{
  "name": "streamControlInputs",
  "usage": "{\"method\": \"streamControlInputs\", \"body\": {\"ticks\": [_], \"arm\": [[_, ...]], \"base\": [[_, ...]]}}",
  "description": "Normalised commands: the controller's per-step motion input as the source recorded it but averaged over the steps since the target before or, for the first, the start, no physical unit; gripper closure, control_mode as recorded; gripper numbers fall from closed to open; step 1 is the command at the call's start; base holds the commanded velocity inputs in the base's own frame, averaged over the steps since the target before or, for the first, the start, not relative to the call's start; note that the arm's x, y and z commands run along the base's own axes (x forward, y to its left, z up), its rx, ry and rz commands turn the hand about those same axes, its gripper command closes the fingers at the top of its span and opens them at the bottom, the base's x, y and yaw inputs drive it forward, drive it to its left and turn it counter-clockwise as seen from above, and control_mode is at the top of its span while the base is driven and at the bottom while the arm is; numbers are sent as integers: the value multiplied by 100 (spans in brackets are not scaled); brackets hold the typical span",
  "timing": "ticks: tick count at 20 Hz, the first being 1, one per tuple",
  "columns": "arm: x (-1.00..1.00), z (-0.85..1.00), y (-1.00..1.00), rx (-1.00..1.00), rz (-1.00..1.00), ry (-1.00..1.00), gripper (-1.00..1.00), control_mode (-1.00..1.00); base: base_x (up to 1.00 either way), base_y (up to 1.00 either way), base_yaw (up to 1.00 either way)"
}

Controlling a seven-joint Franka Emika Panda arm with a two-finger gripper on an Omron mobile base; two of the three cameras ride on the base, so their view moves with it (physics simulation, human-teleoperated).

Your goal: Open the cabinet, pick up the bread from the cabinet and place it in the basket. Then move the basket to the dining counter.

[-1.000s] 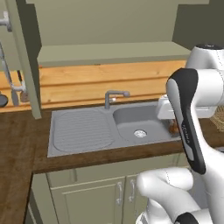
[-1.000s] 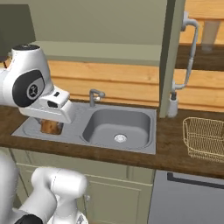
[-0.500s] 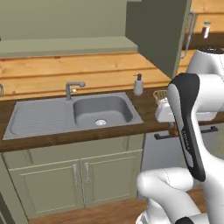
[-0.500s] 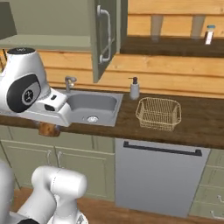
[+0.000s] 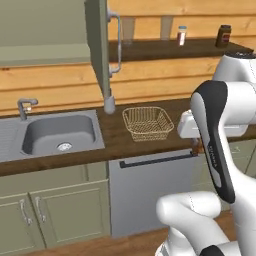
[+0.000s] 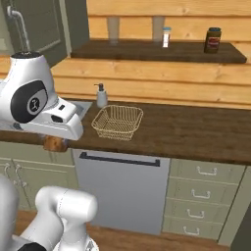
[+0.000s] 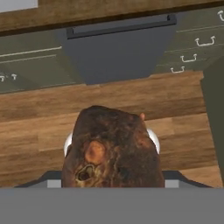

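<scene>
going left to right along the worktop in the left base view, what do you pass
Faucet → sink → soap bottle → basket → the robot's arm, which hides the worktop beyond it.

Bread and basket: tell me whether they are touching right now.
Apart. In the right base view the bread hangs under the gripper, out past the counter's front edge, while the basket sits back on the worktop with dark wood between them.
</scene>
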Motion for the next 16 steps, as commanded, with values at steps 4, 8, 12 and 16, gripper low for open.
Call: {"method": "streamControlInputs", "body": {"ticks": [4,8,12,16], "arm": [[0,0,0,0,0,0,100,100],[0,0,0,0,0,0,100,100],[0,0,0,0,0,0,100,100],[0,0,0,0,0,0,100,100]], "base": [[34,-89,0],[68,-32,8],[70,2,6],[71,5,5]]}}
